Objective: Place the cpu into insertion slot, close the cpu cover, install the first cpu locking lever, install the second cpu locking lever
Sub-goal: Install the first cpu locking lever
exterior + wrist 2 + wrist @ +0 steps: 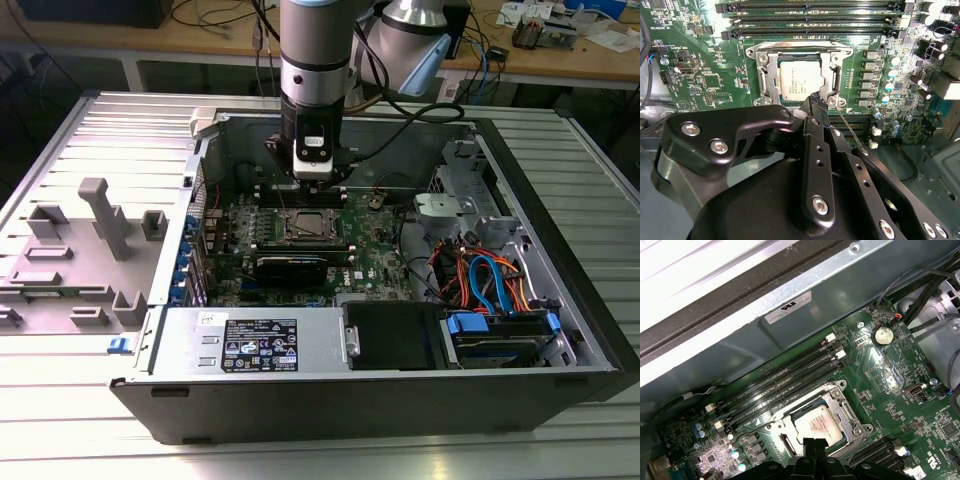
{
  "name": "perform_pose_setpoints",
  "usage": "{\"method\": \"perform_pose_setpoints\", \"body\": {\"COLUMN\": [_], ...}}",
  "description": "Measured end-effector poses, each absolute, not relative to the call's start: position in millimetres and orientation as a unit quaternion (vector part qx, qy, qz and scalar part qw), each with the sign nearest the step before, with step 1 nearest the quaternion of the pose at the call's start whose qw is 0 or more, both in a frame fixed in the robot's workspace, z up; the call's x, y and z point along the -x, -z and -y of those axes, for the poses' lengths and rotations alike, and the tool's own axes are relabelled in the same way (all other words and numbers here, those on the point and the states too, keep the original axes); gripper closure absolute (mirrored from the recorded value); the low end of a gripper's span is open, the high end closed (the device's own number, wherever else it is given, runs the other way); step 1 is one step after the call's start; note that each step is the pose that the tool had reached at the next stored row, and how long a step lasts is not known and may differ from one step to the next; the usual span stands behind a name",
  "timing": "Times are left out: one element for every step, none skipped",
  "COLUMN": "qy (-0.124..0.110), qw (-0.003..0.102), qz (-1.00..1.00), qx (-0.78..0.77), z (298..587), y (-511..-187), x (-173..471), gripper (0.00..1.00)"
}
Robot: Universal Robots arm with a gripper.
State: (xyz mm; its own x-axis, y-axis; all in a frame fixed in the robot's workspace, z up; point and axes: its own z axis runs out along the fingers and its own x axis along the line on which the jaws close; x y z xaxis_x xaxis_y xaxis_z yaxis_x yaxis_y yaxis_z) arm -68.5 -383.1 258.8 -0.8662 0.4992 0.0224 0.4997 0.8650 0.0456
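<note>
Two banks of long black memory slots, one (785, 385) toward the steel case wall (790, 335) and one (880, 455) on the opposite side, hem in the insertion slot (774, 84), leaving open room straight above it and over the low board on its other two sides. The cpu (800, 80) lies flat in that slot, and the cpu cover (832, 60) lies down around it as a silvery frame. In the exterior view the arm comes down vertically into the open computer case (400, 110), with the gripper (312, 175) low over the green motherboard (375, 250). In both wrist views its fingers are pressed together, nothing visible between them, the tips just beside the cover's edge. A thin metal lever rod (850, 127) runs off slantwise from near the tips. Upright capacitors (890, 75) stand close by; orange and blue cables (490, 275) lie well apart.
</note>
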Motion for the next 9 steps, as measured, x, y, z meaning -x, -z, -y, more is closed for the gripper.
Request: {"method": "perform_pose_setpoints", "body": {"qy": [0.025,0.025,0.025,0.025,0.025,0.025,0.025,0.025,0.025], "qw": [0.005,0.005,0.005,0.005,0.005,0.005,0.006,0.006,0.006], "qz": [0.966,0.966,0.966,0.966,0.967,0.970,0.974,0.976,0.977], "qx": [0.259,0.259,0.259,0.258,0.252,0.241,0.227,0.218,0.209], "z": [383.1,383.1,383.1,383.1,383.2,383.3,383.3,383.2,383.2], "y": [-258.8,-258.8,-258.8,-258.8,-258.7,-258.5,-258.3,-257.9,-257.7], "x": [68.4,68.4,68.5,68.5,69.1,69.3,69.5,69.5,69.5], "gripper": [0.89,0.89,0.89,0.89,0.89,0.89,0.89,0.89,0.89]}}
